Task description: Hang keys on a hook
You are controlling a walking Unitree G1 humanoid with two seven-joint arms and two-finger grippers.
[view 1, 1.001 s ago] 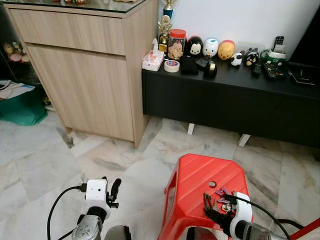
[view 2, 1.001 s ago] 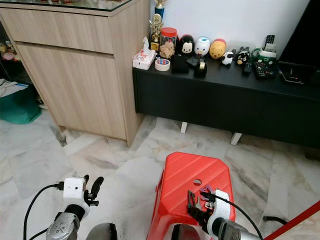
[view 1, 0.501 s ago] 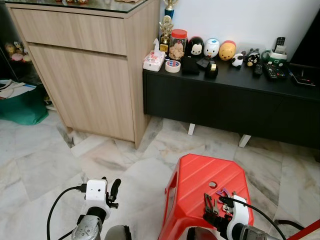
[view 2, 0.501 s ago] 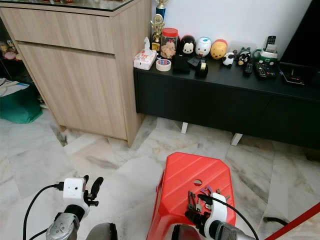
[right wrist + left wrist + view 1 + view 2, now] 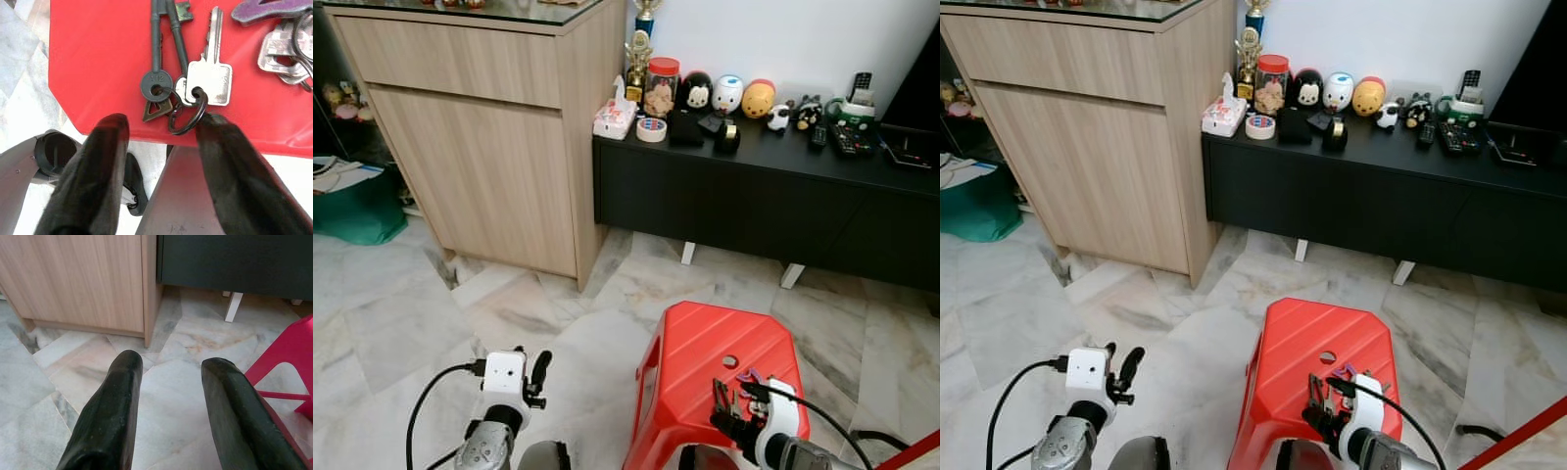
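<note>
Left eye view gives me the room, and I take the red plastic stool (image 5: 724,377) as my landmark. Beyond it, against the wall, stands a tall wooden cabinet (image 5: 480,127), with a low black TV console (image 5: 764,201) beside it. On that surface sit a clear jar with a red lid (image 5: 660,86) holding what look like snacks, a tissue pack (image 5: 613,117), a roll of tape (image 5: 650,129), round character figurines (image 5: 727,94) and some remote controls (image 5: 842,137). I see no hook from here, so I judge it lies elsewhere and I will have to carry the keys to it.

My left gripper (image 5: 166,416) hangs idle over the marble floor (image 5: 431,323) to the stool's left, jaws apart and empty.

My right gripper (image 5: 156,171) is at the stool's near edge, jaws spread wide, holding nothing yet. I keep it low and level with the seat so one finger (image 5: 230,161) can slip under the overhang.

The bunch of keys (image 5: 183,83) lies flat on the seat, its black ring (image 5: 188,110) at the very rim between the jaws. A second bunch with a purple tag (image 5: 274,24) lies near it, further in on the seat.
</note>
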